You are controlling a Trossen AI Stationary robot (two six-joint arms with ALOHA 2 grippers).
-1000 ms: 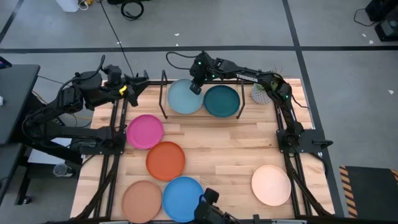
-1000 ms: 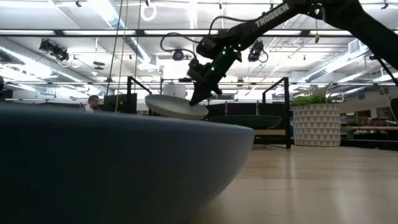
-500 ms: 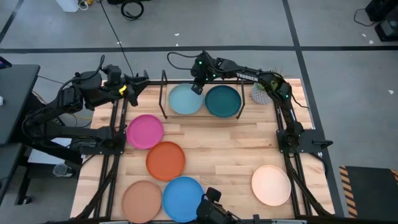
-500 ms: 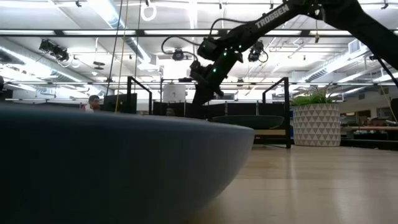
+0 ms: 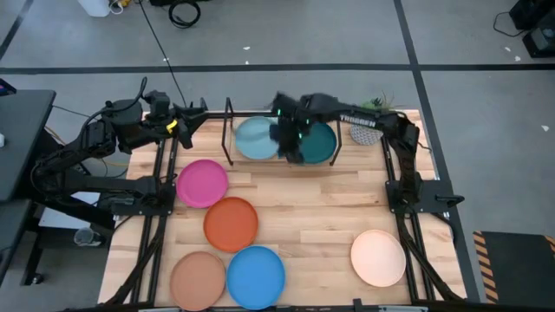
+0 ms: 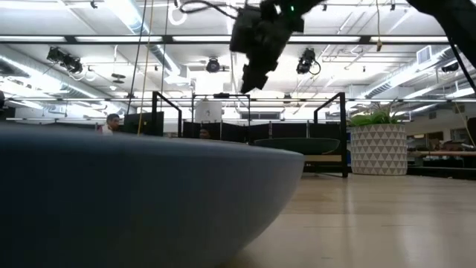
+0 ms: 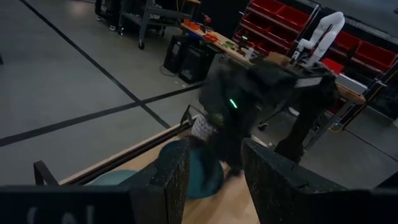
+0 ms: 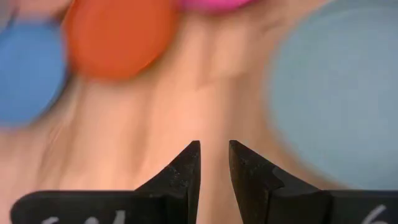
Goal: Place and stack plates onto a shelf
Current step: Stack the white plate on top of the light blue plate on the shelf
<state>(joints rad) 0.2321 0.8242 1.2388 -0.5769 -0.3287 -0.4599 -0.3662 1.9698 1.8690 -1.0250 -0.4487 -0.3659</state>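
Near table edge: tan plate (image 5: 198,279), blue plate (image 5: 256,276), cream plate (image 5: 378,257). Mid-table: orange plate (image 5: 231,223), magenta plate (image 5: 202,183). At the far edge, light teal plate (image 5: 253,138) and dark teal plate (image 5: 319,144) lie side by side in the shelf (image 5: 230,130). Right gripper (image 5: 290,143) hovers above them, empty, fingers (image 8: 186,167) slightly apart. Left gripper (image 5: 196,115) at far left corner, fingers spread, empty.

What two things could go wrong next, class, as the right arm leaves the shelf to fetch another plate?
1. The right gripper is blurred with motion just above the light teal plate and dark teal plate; a low swing could knock them on the shelf.
2. The orange plate touches the magenta plate and blue plate; gripping one may shift its neighbours.
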